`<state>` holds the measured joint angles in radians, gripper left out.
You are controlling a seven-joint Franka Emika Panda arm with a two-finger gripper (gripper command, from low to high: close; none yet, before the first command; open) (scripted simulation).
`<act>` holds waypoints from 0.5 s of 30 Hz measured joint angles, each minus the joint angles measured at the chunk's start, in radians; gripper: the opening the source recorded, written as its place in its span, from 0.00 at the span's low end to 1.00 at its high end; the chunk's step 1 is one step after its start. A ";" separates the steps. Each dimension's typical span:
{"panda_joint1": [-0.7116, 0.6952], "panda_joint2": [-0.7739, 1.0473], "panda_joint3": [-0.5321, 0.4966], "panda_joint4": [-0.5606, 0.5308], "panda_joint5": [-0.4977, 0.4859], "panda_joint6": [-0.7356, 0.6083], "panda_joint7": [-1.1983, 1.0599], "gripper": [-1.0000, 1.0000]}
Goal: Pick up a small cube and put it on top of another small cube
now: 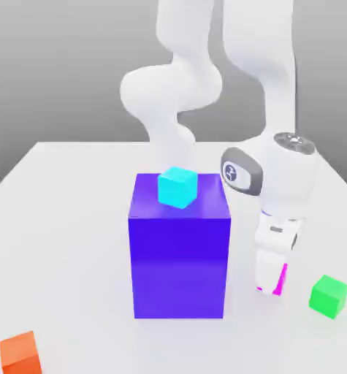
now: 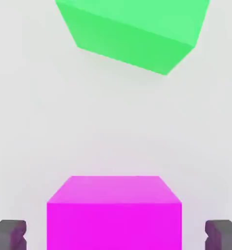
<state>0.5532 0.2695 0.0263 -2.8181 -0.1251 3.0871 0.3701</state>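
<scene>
The small cube [image 2: 114, 215] is bright magenta and rests on the white table. My gripper [image 2: 115, 235] straddles it, with one dark fingertip [image 2: 8, 234] on each side and a visible gap between each fingertip and the cube, so the jaws stand open. In the exterior view my gripper [image 1: 272, 281] reaches down to the table just to the right of the big blue-violet block [image 1: 179, 256]. A thin strip of the magenta small cube [image 1: 283, 276] shows beside the fingers. A small cyan cube [image 1: 177, 187] sits on top of the block.
A green cube [image 1: 329, 296] lies on the table close to the gripper, toward the exterior view's right; it also appears in the hand view as the green cube [image 2: 132, 34]. An orange cube [image 1: 20, 353] lies at the front of the exterior view's left. The tall block stands close beside the hand.
</scene>
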 joint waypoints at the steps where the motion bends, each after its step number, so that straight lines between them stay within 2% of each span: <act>1: 0.000 0.000 0.000 0.000 -0.001 0.000 0.001 0.00; 4: 0.000 0.004 -0.002 0.001 -0.010 0.003 0.008 0.00; 7: -0.035 -0.082 0.038 -0.016 0.015 -0.067 -0.013 0.00; 11: -0.042 -0.224 0.069 -0.043 0.099 -0.182 -0.073 0.00; 15: -0.019 -0.237 0.087 0.060 0.109 -0.298 -0.077 0.00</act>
<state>0.5339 0.0321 0.1135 -2.7577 -0.0163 2.7892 0.2932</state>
